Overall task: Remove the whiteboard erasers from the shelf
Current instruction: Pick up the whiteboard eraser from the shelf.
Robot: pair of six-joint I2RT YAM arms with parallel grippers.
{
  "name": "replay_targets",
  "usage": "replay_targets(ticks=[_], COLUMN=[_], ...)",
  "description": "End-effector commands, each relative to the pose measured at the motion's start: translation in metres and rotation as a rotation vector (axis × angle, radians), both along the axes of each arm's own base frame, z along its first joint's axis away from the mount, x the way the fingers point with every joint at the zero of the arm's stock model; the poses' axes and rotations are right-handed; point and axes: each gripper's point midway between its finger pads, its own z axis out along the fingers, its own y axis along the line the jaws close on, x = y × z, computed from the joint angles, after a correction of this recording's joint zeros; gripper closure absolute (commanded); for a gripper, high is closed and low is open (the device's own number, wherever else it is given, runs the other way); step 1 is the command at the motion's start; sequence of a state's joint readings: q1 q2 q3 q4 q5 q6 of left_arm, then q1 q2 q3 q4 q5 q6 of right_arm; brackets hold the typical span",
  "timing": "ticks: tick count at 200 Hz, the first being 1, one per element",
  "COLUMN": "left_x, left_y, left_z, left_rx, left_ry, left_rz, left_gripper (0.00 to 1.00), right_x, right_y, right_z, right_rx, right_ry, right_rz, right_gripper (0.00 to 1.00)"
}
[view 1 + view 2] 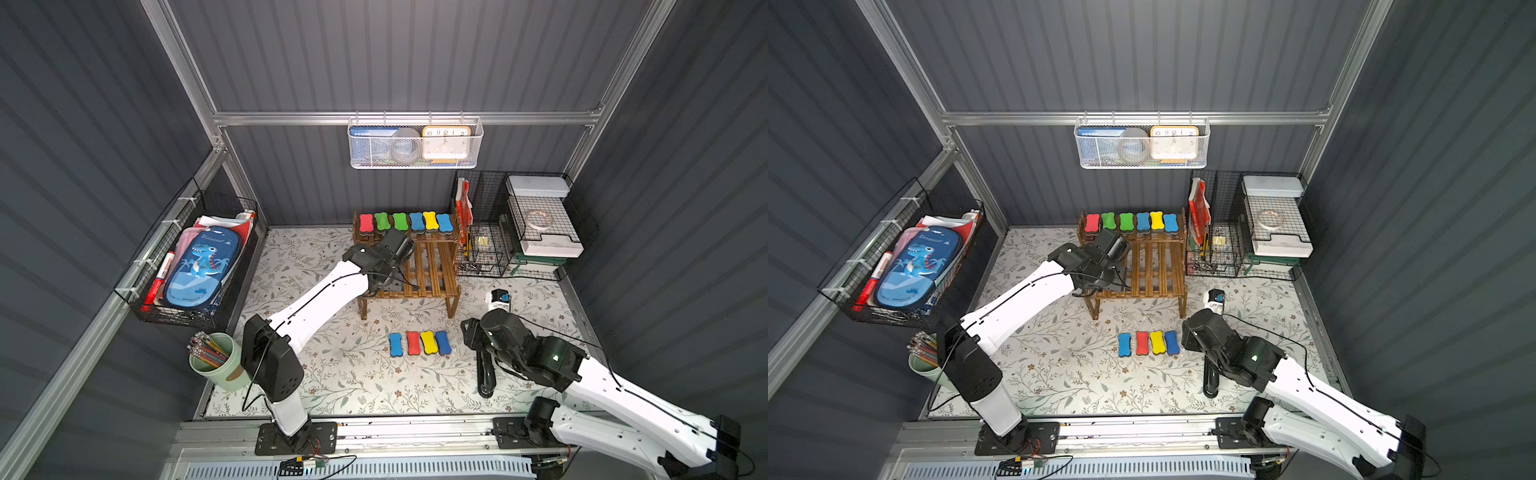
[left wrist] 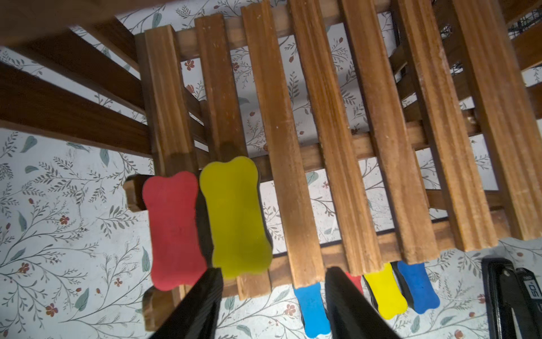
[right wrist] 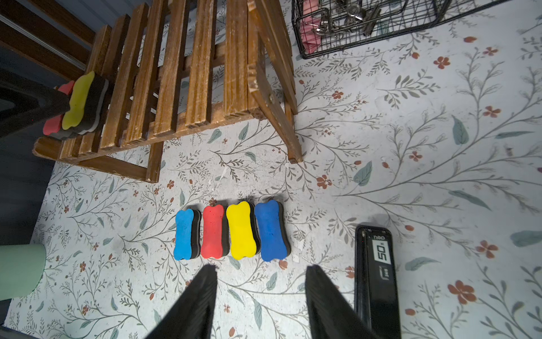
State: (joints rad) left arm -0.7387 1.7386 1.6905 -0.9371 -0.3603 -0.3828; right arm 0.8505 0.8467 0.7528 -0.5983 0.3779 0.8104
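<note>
The wooden shelf [image 1: 432,270] stands at the back of the table. Several erasers [image 1: 405,222] line its upper tier. At one end of the lower tier a red eraser [image 2: 174,232] and a yellow eraser [image 2: 237,217] lie side by side. My left gripper [image 2: 272,273] hovers open over that tier's front edge. One fingertip [image 2: 211,276] is by the yellow eraser's near end, and nothing sits between the fingers. A row of blue, red, yellow and blue erasers [image 1: 419,343] lies on the table. My right gripper [image 3: 261,268] is open and empty just short of that row [image 3: 231,232].
A black stapler [image 1: 485,374] lies beside the right gripper. A green pencil cup [image 1: 216,361] stands front left. A wire basket with a dinosaur case [image 1: 203,270] hangs on the left wall. Black wire racks [image 1: 515,232] stand right of the shelf, and a white mesh basket [image 1: 415,143] hangs behind.
</note>
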Motion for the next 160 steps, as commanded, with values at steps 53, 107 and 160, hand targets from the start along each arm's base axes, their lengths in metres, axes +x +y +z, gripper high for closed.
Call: replay_targets(ticks=[53,107,160], left_x=[0.007,0.010,0.014], left_y=[0.010,0.013,0.013], left_z=[-0.018,-0.027,-0.026], left_rx=[0.056,0.088,0.093], left_ry=[0.014,0.014,0.002], left_rz=[0.006,0.017,0.026], left_gripper=[0.39,0.39,0.39], right_x=[0.003,0.003,0.004], right_y=[-0.002,-0.003,-0.003], right_z=[0.008,0.007,0.007], right_rx=[0.006,0.006,0.008], right_ry=[-0.019,-0.019,-0.021], right_rz=[-0.011,-0.015,-0.017], right_gripper=[0.47,0.47,0.47])
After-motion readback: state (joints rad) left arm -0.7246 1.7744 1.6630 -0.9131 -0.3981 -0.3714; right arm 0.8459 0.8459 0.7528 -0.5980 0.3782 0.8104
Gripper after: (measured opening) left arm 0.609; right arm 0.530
